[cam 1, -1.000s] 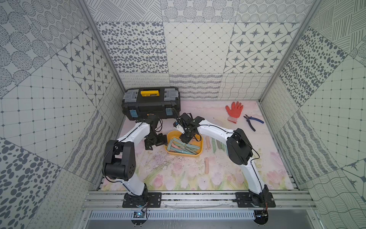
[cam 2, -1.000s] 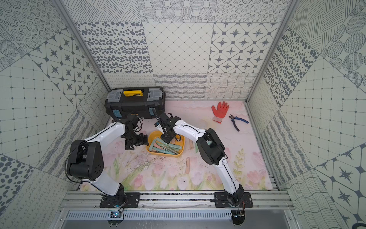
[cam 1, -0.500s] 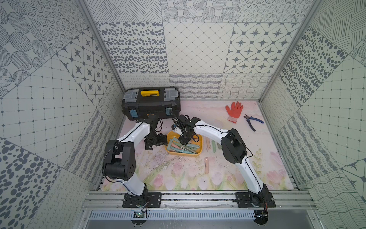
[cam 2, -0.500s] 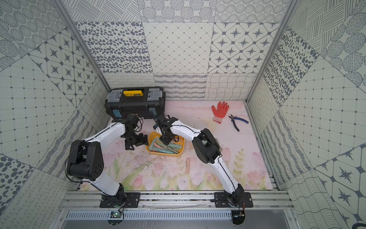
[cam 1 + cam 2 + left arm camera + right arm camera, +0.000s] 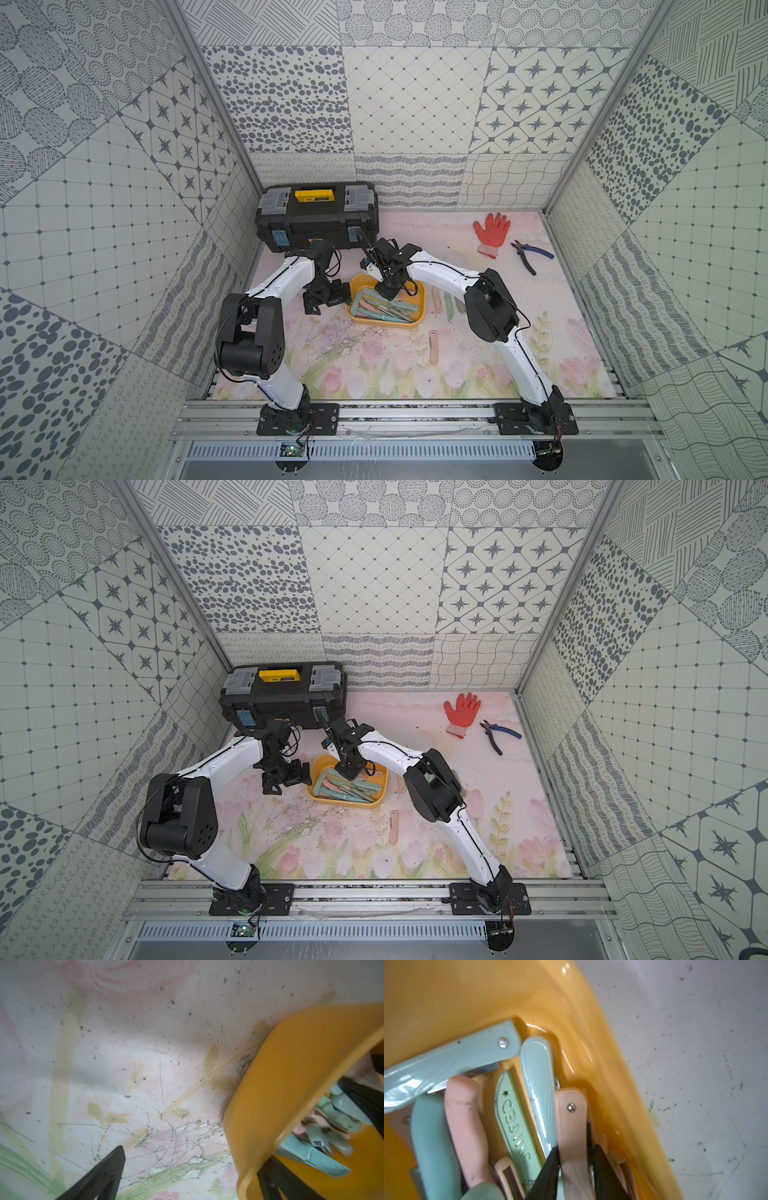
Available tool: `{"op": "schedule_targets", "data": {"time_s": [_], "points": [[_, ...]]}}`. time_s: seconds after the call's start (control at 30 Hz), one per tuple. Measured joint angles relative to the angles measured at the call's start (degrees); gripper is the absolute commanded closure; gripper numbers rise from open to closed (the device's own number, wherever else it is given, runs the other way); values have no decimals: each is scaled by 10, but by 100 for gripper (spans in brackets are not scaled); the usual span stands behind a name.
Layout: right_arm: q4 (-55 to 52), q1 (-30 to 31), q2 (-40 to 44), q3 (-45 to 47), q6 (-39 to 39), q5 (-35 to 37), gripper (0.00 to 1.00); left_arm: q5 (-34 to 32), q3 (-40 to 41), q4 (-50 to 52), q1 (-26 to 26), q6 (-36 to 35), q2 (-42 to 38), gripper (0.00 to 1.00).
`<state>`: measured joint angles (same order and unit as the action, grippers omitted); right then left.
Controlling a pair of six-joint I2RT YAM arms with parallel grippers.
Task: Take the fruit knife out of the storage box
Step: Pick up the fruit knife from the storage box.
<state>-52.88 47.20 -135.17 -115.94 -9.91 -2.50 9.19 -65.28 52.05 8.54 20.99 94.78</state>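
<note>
So the right tool (image 5: 575, 1148) is down inside the storage box (image 5: 384, 325), the yellow tub on the tabletop (image 5: 374, 374) a little in front of the black toolbox (image 5: 318, 220). In the right wrist view its two black fingers (image 5: 550, 1167) press against either side of a peach fruit knife (image 5: 571, 1122) — clamped on the handle, a bit along from the rivet. That knife looks folded and lies in the box right along the wall, next to a mint green knife (image 5: 537, 1084) and a lettered green knife (image 5: 515, 1124). More pink and green knives are piled in there too, overlapping each other.

The left tool (image 5: 326, 297) sits at the box's left end with its fingers spread wide, gripping nothing. In the left wrist view one finger (image 5: 108, 1167) is out over the floral tabletop, well clear of the yellow wall. The other shows on the inside of the rim — so the wall stands between them.

Outside the box, a loose peach knife (image 5: 435, 300) and a loose green knife (image 5: 448, 306) lie side by side just right of it. A lone peach knife (image 5: 433, 347) lies nearer the front. Far back right there's an orange glove (image 5: 492, 232) with blue-handled pliers (image 5: 532, 257) beside it.
</note>
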Motion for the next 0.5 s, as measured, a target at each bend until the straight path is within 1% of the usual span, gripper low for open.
{"op": "schedule_targets", "data": {"time_s": [0.17, 0.37, 0.5], "points": [[-2, 0, 0, -2, 0, 0, 65, 0, 0, 0, -1, 0, 0, 4], [-3, 0, 0, -3, 0, 2, 77, 0, 0, 0, -2, 0, 0, 4], [-5, 0, 0, -6, 2, 4, 81, 3, 0, 0, -3, 0, 0, 4]]}}
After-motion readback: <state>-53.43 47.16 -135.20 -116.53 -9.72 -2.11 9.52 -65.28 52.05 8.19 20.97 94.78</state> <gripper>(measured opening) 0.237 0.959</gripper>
